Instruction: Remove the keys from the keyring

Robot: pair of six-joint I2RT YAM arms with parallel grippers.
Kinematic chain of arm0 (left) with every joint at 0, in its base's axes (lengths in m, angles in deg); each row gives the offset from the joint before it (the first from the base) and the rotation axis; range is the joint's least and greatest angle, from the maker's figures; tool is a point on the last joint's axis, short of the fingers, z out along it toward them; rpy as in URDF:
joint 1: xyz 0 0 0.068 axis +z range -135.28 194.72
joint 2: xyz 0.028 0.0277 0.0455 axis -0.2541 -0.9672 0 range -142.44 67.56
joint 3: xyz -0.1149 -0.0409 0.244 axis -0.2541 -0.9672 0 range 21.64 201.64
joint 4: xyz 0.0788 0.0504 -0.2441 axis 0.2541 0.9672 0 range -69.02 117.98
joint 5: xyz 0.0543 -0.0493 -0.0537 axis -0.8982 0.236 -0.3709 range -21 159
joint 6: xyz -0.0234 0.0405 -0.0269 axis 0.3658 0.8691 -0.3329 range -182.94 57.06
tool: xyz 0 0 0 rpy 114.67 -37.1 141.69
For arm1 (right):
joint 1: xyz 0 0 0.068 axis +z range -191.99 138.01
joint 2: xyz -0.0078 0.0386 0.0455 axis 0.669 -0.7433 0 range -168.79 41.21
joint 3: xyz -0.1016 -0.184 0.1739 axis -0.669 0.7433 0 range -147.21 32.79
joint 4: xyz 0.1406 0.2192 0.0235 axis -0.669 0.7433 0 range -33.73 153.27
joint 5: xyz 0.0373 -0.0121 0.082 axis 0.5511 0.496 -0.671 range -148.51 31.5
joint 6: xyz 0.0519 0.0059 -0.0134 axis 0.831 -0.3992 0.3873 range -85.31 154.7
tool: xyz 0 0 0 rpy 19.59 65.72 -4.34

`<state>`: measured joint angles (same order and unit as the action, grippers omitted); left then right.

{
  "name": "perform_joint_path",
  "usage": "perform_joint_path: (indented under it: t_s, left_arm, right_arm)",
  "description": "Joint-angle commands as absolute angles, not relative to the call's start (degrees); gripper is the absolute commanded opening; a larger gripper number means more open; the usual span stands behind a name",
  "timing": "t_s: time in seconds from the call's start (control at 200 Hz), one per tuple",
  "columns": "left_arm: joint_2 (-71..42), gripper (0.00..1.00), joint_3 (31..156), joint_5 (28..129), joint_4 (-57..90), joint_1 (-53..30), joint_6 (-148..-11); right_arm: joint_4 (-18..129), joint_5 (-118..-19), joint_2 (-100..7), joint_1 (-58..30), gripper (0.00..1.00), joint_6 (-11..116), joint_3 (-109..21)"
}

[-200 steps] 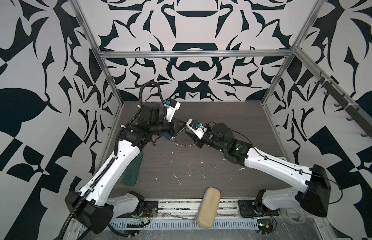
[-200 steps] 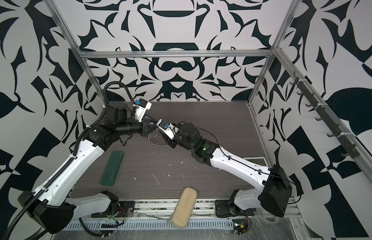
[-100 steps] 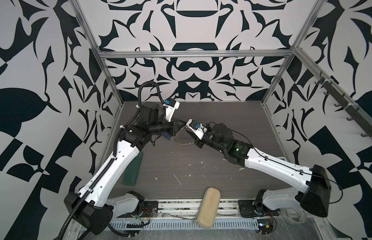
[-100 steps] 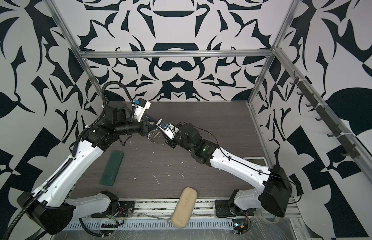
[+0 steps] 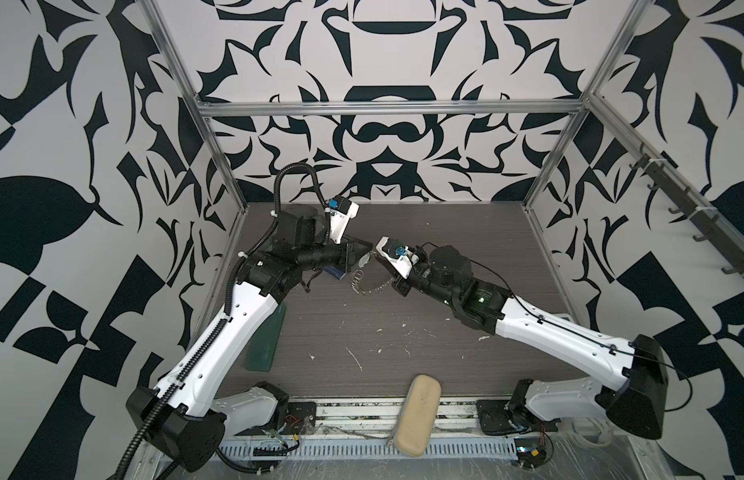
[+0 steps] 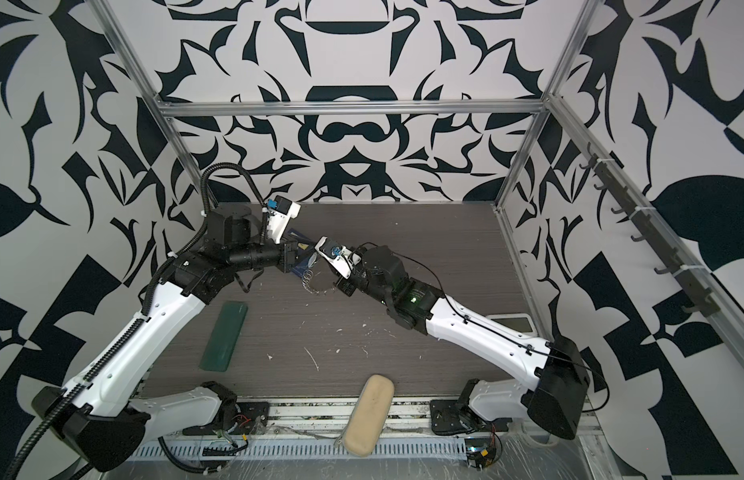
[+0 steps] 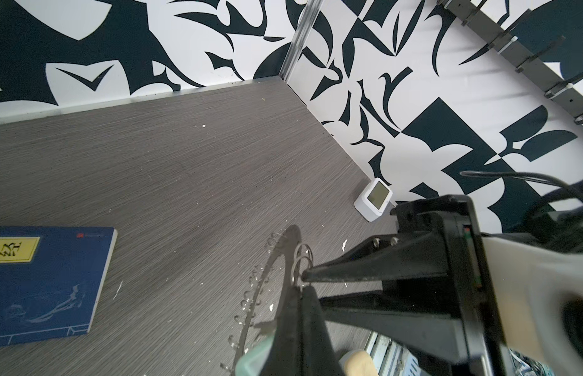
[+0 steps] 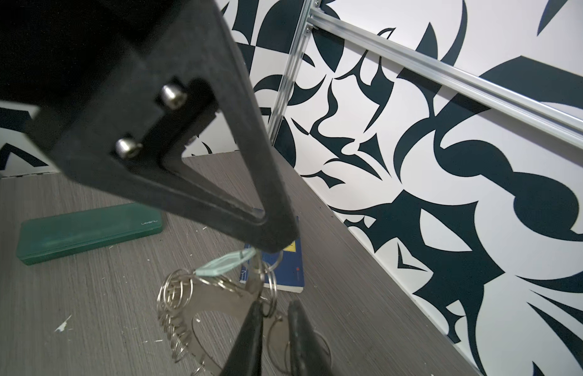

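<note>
Starting at the left jaws, we see them shut tight on the keys (image 8: 223, 264), pinching the mint tag at its end, with the silver key under it. Right jaws stand a little apart, tips either side of a split ring (image 8: 271, 283) at the rim of the keyring (image 8: 215, 301), right up against the left tips. We cannot tell if they actually pinch anything. Keys not off yet; they hang at that rim. In the left wrist view the keyring (image 7: 285, 250) stands tilted on edge, with a coil of split rings (image 8: 174, 289) along its rim. We can't tell if its low side touches the desk (image 7: 186, 162).

Landmark is the blue notebook (image 7: 46, 280), flat on the desk. The keyring is just beside it. Green case (image 6: 224, 334) lies well apart from the notebook, toward the desk front. Beige case (image 5: 418, 409) is farther from the notebook, at the front edge. Small white display (image 7: 374, 198) is well apart from the notebook, against the side wall.
</note>
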<state>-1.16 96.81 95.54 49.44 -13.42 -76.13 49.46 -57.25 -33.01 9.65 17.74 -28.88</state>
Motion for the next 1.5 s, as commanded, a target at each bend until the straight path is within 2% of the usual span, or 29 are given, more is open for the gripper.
perform_joint_path:
  t_s: [0.0,0.68,0.81,0.965,1.07,1.12,1.495]
  left_arm:
    - [0.22,0.00,96.08,96.44,48.31,-13.49,-76.73]
    - [0.67,0.00,96.54,96.25,48.23,-13.58,-76.63]
    - [0.94,0.00,96.44,96.13,48.22,-13.58,-76.63]
    - [1.46,0.00,96.43,95.64,48.29,-13.58,-76.56]
    - [1.61,0.00,96.43,95.43,48.44,-13.58,-76.50]
    - [1.60,0.00,96.49,95.32,48.44,-13.58,-76.39]
    - [1.71,0.00,96.64,92.49,50.71,-12.84,-75.58]
  right_arm:
    - [48.26,-58.39,-33.10,9.69,0.16,17.64,-32.48]
    - [53.16,-65.42,-35.89,8.51,0.14,17.58,-36.54]
    - [54.31,-66.86,-36.53,8.04,0.10,17.86,-37.34]
    - [55.16,-67.99,-37.21,7.91,0.11,18.01,-38.02]
    - [55.97,-68.51,-37.60,7.68,0.06,18.32,-38.52]
    - [56.49,-68.84,-37.80,7.64,0.00,18.27,-38.75]
    - [52.80,-69.49,-33.67,6.81,0.00,18.13,-35.30]
